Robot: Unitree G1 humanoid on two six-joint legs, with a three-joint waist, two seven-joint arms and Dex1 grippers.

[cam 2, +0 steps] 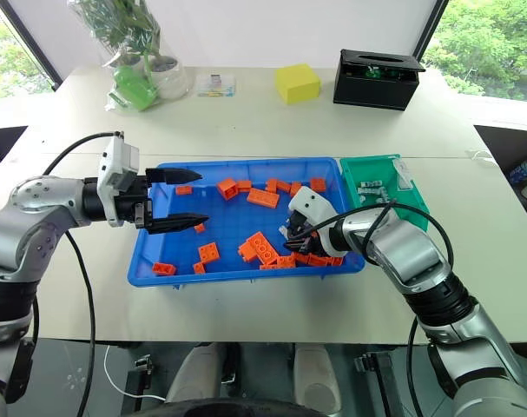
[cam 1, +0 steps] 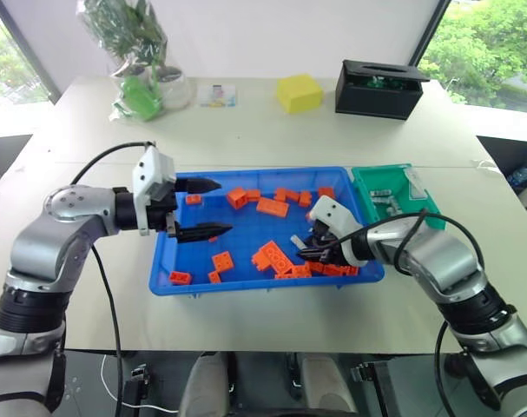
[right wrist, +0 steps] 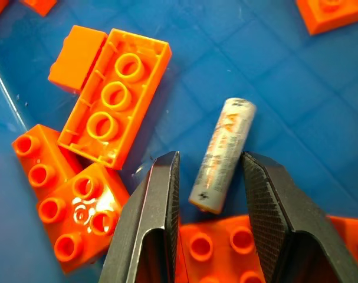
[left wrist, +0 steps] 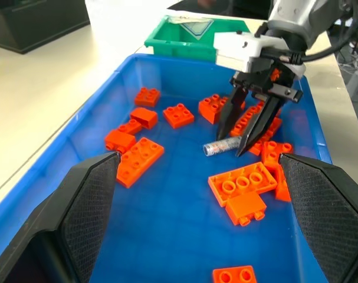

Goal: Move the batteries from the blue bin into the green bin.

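The blue bin (cam 1: 263, 282) sits mid-table, scattered with orange bricks (cam 1: 272, 207). One silver-grey battery (right wrist: 221, 154) lies on the bin floor near its right end. My right gripper (left wrist: 232, 145) points down into the bin, closing. Its two fingers straddle the battery's near end, with a slim gap on each side. My left gripper (cam 1: 207, 208) hovers over the bin's left end, wide open and holding nothing. The green bin (cam 1: 360, 187) stands against the blue bin's right rim, with batteries (cam 1: 385, 198) and a clear bag inside.
A black box (cam 1: 380, 87), a yellow block (cam 1: 299, 92) and a bagged plant (cam 1: 137, 61) stand at the back of the table. Orange bricks (right wrist: 117, 97) crowd close around the battery. The table's front edge runs just below the blue bin.
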